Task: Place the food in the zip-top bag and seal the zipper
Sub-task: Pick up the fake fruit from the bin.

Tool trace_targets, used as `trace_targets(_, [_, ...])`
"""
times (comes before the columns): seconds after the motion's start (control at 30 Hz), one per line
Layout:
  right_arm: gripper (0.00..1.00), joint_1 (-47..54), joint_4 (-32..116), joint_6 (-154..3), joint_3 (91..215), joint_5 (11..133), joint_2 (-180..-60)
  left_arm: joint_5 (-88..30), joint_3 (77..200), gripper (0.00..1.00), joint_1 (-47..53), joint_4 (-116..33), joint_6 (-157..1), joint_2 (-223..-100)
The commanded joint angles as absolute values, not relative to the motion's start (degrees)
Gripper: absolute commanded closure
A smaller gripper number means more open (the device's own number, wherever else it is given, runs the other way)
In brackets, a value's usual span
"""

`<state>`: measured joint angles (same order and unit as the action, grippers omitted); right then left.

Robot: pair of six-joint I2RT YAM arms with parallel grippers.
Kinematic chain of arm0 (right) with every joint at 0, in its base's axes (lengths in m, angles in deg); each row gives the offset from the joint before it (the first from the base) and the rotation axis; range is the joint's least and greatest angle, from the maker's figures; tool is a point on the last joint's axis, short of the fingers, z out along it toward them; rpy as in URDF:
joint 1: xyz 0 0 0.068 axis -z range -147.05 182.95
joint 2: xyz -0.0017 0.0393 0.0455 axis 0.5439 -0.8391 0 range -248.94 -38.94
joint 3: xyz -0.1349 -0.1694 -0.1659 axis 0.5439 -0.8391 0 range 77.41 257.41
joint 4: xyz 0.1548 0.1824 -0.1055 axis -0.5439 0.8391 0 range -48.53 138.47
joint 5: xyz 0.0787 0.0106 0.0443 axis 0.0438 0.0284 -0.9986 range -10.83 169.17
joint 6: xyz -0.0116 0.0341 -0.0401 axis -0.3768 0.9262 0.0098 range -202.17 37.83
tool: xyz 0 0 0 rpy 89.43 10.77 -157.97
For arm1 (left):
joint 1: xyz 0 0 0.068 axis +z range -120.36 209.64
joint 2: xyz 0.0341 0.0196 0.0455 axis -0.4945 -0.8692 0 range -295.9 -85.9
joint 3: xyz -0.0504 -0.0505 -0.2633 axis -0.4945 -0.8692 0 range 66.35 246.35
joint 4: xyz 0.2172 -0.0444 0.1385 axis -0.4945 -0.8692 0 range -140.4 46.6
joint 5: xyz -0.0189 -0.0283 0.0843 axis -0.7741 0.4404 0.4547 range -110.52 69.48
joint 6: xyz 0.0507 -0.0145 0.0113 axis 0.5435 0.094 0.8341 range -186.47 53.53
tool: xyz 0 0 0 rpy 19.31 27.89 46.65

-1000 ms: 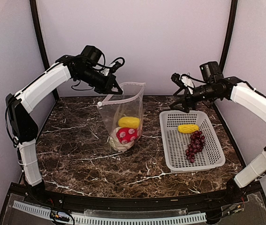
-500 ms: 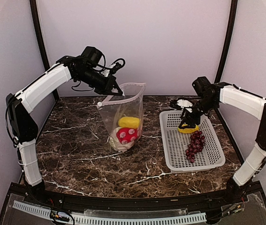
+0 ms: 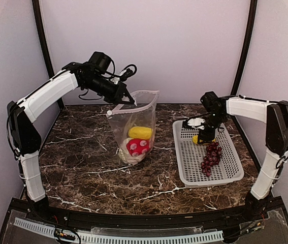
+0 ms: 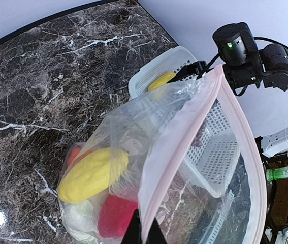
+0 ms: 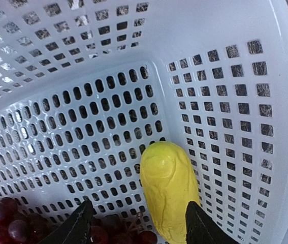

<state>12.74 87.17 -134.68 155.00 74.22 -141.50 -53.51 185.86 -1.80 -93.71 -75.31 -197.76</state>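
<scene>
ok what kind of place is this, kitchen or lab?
Probably a lab robot cell: plain pale walls around a marble-pattern table, two robot arms bolted at its near edge, and toy food in a white basket.

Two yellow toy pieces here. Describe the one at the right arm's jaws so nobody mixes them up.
On the right of the dark marble table sits a white perforated plastic basket. At its far end, next to the dark purple grape bunch, lies an oblong yellow toy piece, straddled by the right arm's jaws. The other yellow piece sits inside the clear zip-top bag.
</scene>
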Motion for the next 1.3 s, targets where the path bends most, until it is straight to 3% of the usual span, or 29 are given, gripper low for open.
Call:
trace_targets(0.0, [0.39,13.01,83.07,-137.91,155.74,80.53,-143.34,-54.83,184.00,0.99,-2.00,-92.50,-74.14,-196.49])
trace_targets(0.67, [0.37,13.09,80.16,-138.35,155.69,85.11,-150.74,-54.83,182.91,0.99,-2.00,-92.71,-73.23,-197.16])
trace_targets(0.73, [0.40,13.09,80.39,-138.13,155.71,84.86,-150.82,-54.81,182.90,0.99,-2.00,-92.71,-73.30,-197.17])
trace_targets(0.93, [0.62,13.09,81.50,-137.11,156.59,83.77,-150.49,-56.33,182.54,0.99,-2.00,-92.33,-73.66,-197.26])
trace_targets(1.27, [0.68,12.85,89.33,-132.00,164.08,75.35,-145.93,-56.87,182.39,0.99,-2.00,-92.38,-73.49,-197.40])
